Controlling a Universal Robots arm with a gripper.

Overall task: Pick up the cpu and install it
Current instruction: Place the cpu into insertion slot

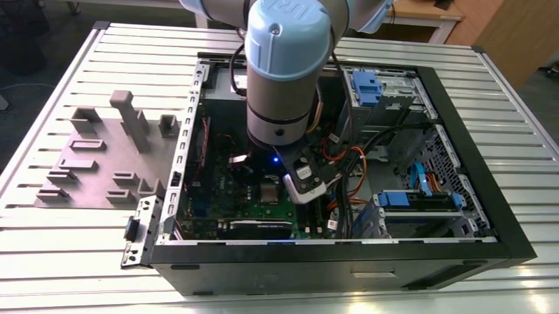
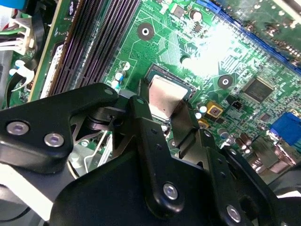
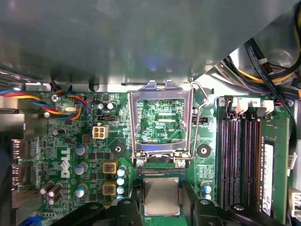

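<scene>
Your gripper (image 2: 162,110) is narrowed to chip width and clamps the cpu (image 3: 161,197) by two opposite edges, just short of the open socket frame (image 3: 137,122). I judge the chip light, rigid, thin and fragile: hold the edges only, level.

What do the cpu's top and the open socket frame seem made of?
The cpu top looks like dull matte metal: flat grey, soft sheen. The socket frame looks like bright sheet metal, perhaps steel: thin, bent edges, glints.
</scene>
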